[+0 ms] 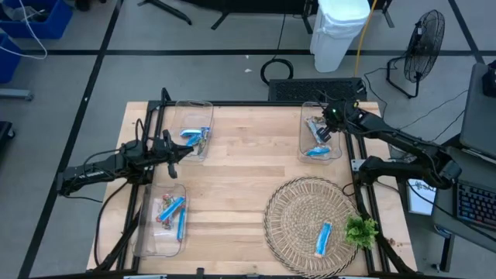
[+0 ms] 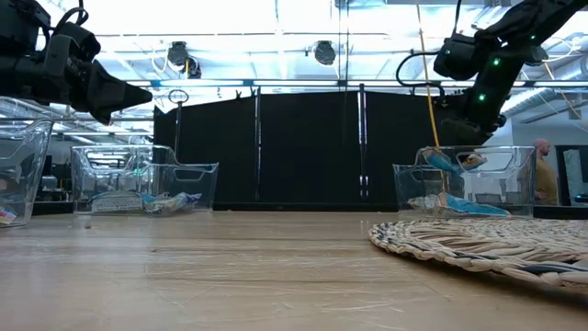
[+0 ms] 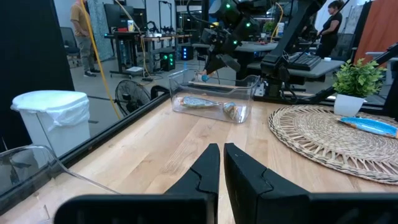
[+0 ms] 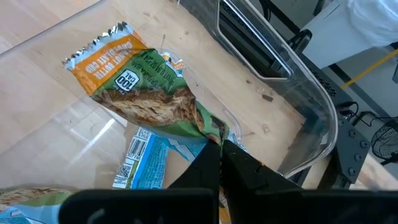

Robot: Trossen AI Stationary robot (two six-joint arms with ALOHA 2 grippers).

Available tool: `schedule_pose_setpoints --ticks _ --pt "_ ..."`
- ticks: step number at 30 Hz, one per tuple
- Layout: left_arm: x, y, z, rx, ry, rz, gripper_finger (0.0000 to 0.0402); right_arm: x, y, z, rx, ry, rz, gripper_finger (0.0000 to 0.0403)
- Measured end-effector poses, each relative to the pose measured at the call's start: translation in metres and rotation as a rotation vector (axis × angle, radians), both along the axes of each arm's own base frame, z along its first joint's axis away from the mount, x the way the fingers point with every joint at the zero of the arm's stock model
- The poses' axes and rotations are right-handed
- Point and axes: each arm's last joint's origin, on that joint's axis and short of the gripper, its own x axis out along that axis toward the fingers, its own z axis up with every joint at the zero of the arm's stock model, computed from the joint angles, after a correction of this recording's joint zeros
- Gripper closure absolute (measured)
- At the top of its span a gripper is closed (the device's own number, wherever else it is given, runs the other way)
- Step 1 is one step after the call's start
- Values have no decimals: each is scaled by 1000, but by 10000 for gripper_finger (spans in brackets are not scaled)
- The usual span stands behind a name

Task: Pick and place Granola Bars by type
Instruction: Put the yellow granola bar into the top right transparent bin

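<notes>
My right gripper (image 4: 219, 152) is over the far-right clear bin (image 1: 304, 122), shut on a green-and-orange wrapped bar (image 4: 143, 87). Blue bars (image 4: 146, 158) lie in that bin beneath it. My left gripper (image 3: 221, 163) is shut and holds nothing; it hovers beside the far-left bin (image 1: 203, 108), which holds a few bars (image 1: 194, 136). One blue bar (image 1: 323, 239) lies on the round woven mat (image 1: 291, 209). The near-left bin (image 1: 147, 232) holds blue and multicoloured bars (image 1: 170, 209). My right gripper pinches the green-and-orange bar between its two fingers at one end of the wrapper (image 4: 208, 127), coming from above and pointing down into the bin. The bar reaches out past the fingertips, lifted above the blue bars on the bin floor.
A small green plant (image 1: 361, 230) stands at the mat's right edge. A black frame runs round the table (image 1: 232, 178). Bare wood lies in the middle between the bins and the mat. A person (image 3: 328, 25) stands in the room beyond.
</notes>
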Motion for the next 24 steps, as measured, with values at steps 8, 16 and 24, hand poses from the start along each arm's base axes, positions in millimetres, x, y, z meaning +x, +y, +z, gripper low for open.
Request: schedule_pose_setpoints --ticks 8,16,24 --pt "0 0 0 0 0 0 371 0 0 0 0 0 1 399" --pt "0 0 0 0 0 0 371 0 0 0 1 -2 2 400" --pt "0 0 0 0 0 0 371 0 0 0 2 -2 2 397"
